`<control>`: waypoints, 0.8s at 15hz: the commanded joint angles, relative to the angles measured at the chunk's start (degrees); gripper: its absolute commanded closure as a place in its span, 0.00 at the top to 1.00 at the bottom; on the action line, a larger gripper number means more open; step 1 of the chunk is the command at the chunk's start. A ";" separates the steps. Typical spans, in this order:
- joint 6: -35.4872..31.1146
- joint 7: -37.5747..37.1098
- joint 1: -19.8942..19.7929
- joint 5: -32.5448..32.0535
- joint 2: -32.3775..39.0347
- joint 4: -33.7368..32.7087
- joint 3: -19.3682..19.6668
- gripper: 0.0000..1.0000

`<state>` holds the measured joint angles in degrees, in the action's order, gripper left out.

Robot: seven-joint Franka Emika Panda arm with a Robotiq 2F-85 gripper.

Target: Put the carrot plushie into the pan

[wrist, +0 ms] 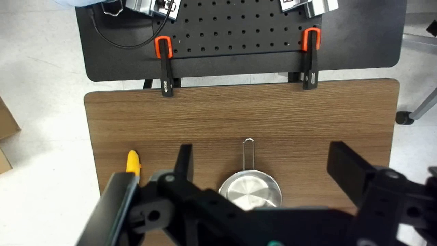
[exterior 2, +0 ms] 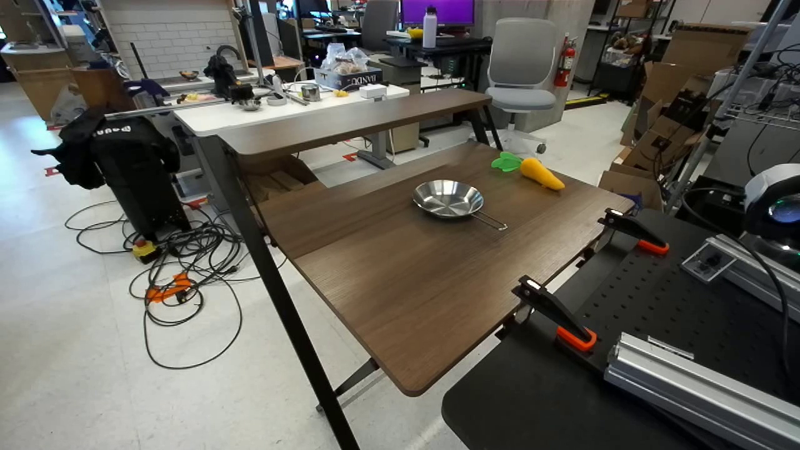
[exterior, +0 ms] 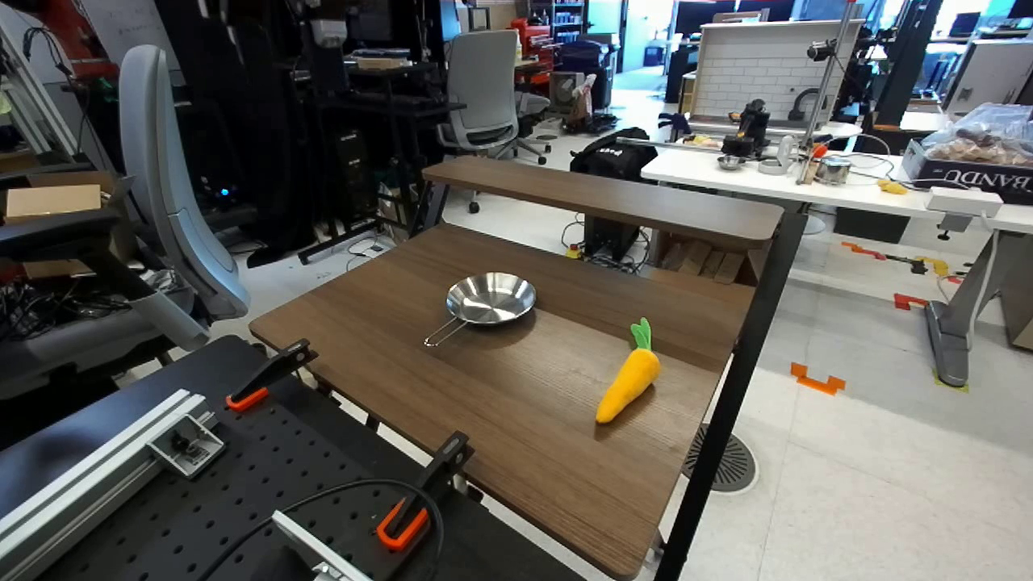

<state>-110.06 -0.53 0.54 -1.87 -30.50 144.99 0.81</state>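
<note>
The orange-yellow carrot plushie (exterior: pixel 629 385) with a green leafy tip lies on its side on the brown wooden table (exterior: pixel 516 403). It also shows in an exterior view (exterior 2: pixel 541 174). In the wrist view only its tapered orange end (wrist: pixel 133 162) shows; the gripper hides the rest. The round silver pan (exterior: pixel 491 299) stands upright on the table, apart from the carrot, and shows in an exterior view (exterior 2: pixel 448 199). In the wrist view the pan (wrist: pixel 251 188) is partly hidden by the gripper. My gripper (wrist: pixel 262 150) is wide open and empty, above the table; only one of the exterior views shows it.
A raised wooden shelf (exterior: pixel 597 198) runs along the table's far edge, on black legs (exterior 2: pixel 275 300). A black perforated base (wrist: pixel 232 30) adjoins the near side. Two black-and-orange clamps (wrist: pixel 166 65) (wrist: pixel 310 58) reach over the table's near edge.
</note>
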 commanded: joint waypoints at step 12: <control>-5.29 3.62 -6.32 -0.24 23.88 -5.31 6.11 1.00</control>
<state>-114.93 1.51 -4.78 -2.19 -12.71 143.85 5.95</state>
